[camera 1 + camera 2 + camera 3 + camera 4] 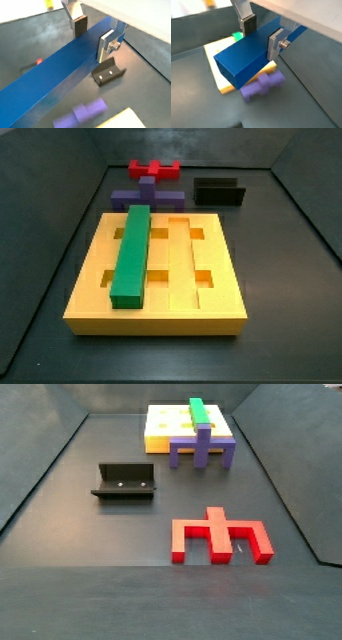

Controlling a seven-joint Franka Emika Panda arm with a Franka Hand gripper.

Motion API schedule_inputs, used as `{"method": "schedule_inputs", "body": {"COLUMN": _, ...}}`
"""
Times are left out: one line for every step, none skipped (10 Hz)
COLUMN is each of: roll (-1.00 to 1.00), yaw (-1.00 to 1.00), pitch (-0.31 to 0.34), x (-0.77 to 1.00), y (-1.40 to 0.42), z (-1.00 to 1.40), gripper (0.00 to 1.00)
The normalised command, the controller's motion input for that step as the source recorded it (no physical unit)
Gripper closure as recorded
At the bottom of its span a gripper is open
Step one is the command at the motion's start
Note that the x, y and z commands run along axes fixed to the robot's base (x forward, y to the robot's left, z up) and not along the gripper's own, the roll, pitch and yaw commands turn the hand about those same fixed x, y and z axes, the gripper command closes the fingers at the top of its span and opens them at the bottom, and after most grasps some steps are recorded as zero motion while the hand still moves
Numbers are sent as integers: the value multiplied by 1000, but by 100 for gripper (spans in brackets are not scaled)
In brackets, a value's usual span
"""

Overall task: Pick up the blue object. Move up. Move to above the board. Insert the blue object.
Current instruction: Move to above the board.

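The blue object (pixel 57 70) is a long dark-blue bar running between my fingers in both wrist views (pixel 248 57). My gripper (pixel 93 39) is shut on it, one dark pad on each long side (pixel 262 36), and holds it in the air. The yellow board (pixel 216 62) with the green bar (pixel 238 36) lies below the blue object's end. In both side views the board (pixel 154 320) (pixel 163 432) lies flat with the green bar (pixel 134 253) (pixel 201 412) in a groove. The gripper and the blue object are out of both side views.
A lavender-purple block (pixel 144 196) (pixel 203 446) (pixel 261 86) (pixel 83 112) stands at the board's end. The black fixture (pixel 221 192) (pixel 126 482) (pixel 108 74) and a red piece (pixel 158 170) (pixel 221 536) sit on the dark floor. Sloping walls enclose the floor.
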Motion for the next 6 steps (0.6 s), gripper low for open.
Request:
{"method": "schedule_inputs", "body": {"roll": 16, "yaw": 1000, "pitch": 43, "x": -1, "y": -1400, "z": 192, "gripper": 100}}
{"method": "schedule_inputs", "body": {"roll": 16, "yaw": 1000, "pitch": 49, "x": 4, "y": -1400, "z": 200, "gripper": 100}}
{"method": "schedule_inputs", "body": {"roll": 19, "yaw": 1000, "pitch": 59, "x": 24, "y": -1400, "z": 207, "gripper": 100}}
{"method": "schedule_inputs", "body": {"roll": 19, "yaw": 1000, "pitch": 70, "x": 59, "y": -1400, "z": 212, "gripper": 100}}
{"method": "schedule_inputs", "body": {"roll": 22, "yaw": 1000, "pitch": 89, "x": 78, "y": -750, "z": 121, "gripper": 100}}
{"method": "schedule_inputs", "body": {"roll": 24, "yaw": 1000, "pitch": 97, "x": 82, "y": -514, "z": 91, "gripper": 100}}
